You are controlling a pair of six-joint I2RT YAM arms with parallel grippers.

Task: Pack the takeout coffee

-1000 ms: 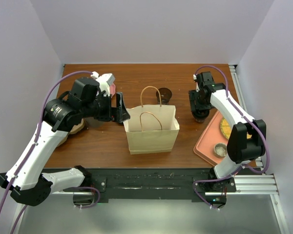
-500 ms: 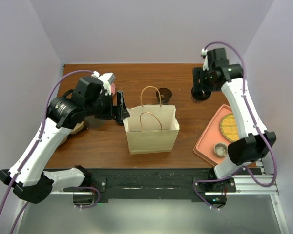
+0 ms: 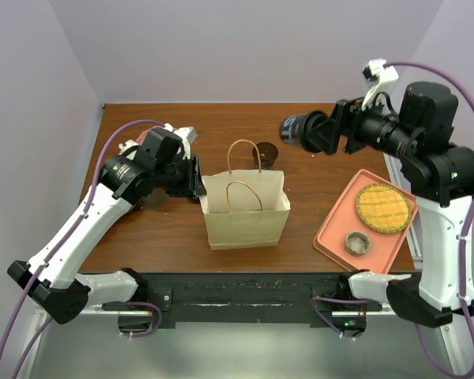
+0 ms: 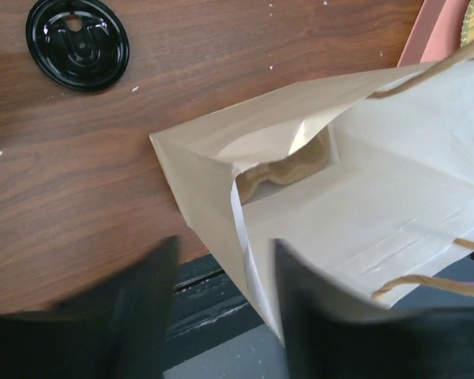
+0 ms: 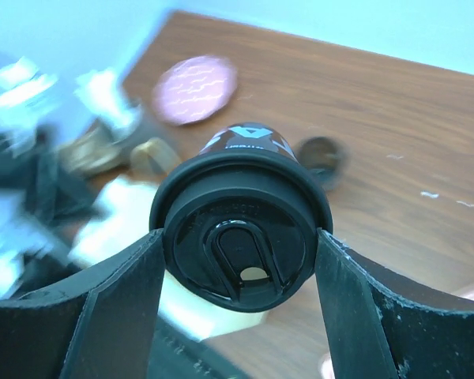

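Top view: I see paper bag (image 3: 245,209) open mid-table, dark cup (image 3: 266,150) behind, tray (image 3: 332,235) right. Left gripper (image 3: 196,177) straddles bag's left wall, jaws partly apart. Coffee cup (image 3: 294,130) sideways midair, clamped between right gripper (image 3: 310,133) jaws, beyond bag.

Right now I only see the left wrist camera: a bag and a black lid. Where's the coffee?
Observer: The right gripper holds the coffee sideways in the air, to the right of the bag.
Operator: Is the bag standing up?
Observer: Yes, from above it stands upright, with its mouth open and its handles up.
Operator: What's the pink thing in my corner?
Observer: A tray, holding a yellow disc and a small cup.
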